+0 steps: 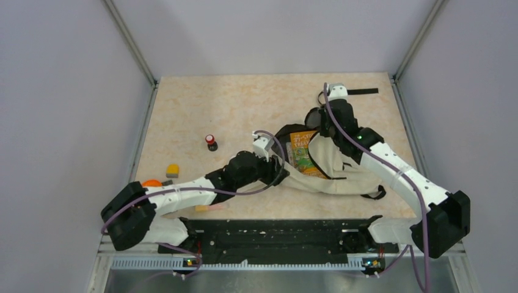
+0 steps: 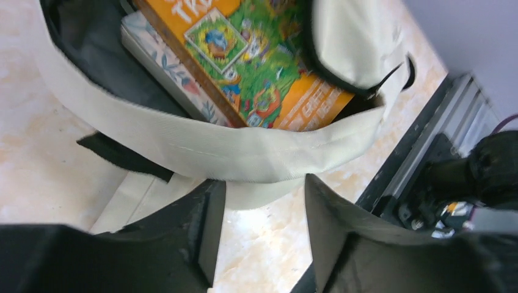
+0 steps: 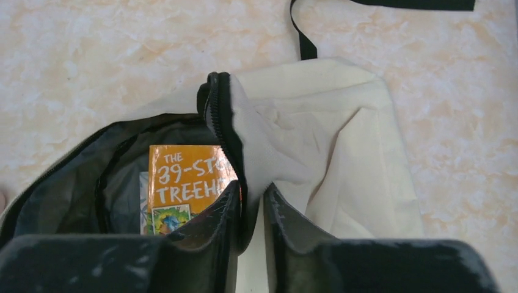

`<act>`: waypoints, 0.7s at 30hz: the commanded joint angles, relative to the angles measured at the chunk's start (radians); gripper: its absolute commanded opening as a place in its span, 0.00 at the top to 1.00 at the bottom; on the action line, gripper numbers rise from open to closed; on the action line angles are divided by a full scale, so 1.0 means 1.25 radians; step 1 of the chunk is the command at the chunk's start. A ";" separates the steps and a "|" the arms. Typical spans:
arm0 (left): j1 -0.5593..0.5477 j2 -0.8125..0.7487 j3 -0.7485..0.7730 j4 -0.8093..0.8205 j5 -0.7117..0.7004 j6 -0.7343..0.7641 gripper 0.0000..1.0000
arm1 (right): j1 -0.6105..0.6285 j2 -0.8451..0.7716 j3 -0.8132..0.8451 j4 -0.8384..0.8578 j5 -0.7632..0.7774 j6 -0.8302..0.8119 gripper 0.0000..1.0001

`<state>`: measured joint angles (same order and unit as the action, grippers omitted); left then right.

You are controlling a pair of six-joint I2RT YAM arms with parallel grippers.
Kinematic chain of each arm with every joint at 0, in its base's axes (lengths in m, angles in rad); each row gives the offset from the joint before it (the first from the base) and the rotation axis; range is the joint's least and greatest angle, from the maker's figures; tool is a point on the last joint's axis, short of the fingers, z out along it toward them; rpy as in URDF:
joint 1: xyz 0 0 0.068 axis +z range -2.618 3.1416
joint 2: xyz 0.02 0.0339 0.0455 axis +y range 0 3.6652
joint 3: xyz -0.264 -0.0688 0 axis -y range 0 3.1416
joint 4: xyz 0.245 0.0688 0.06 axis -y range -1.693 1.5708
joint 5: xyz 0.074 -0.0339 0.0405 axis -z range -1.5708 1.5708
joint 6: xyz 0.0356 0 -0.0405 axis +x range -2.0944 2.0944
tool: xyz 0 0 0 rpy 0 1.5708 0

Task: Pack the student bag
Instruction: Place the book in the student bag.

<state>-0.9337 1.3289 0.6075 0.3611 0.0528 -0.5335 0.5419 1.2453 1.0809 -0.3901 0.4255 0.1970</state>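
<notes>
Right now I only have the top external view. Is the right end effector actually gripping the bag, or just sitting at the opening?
Observer: Gripping. The right wrist view shows the right end effector closed on the student bag at its black zipper edge, with the edge pinched between the fingers.
Operator: And the left one?
Observer: The left end effector is open. The bag's cream rim lies across the gap between its fingers and is not pinched.
Operator: Is the orange book the only thing inside?
Observer: No. The left wrist view shows a pale leaf-patterned book lying under the orange book.
</notes>
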 commanded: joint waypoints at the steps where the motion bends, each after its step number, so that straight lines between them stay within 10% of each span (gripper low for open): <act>1: -0.033 -0.138 0.041 -0.005 -0.131 0.114 0.38 | -0.004 -0.016 0.029 0.022 -0.062 0.010 0.65; 6: -0.093 -0.205 0.081 -0.099 -0.240 0.217 0.30 | -0.004 -0.084 0.039 -0.014 -0.084 0.011 0.24; 21: -0.271 0.108 0.333 -0.023 -0.106 0.306 0.22 | -0.212 -0.246 -0.032 -0.116 -0.166 0.026 0.01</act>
<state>-1.2522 1.4006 0.9363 0.2539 -0.1799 -0.1982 0.4095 0.9524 1.0752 -0.5232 0.2932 0.2214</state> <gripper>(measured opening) 0.766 0.985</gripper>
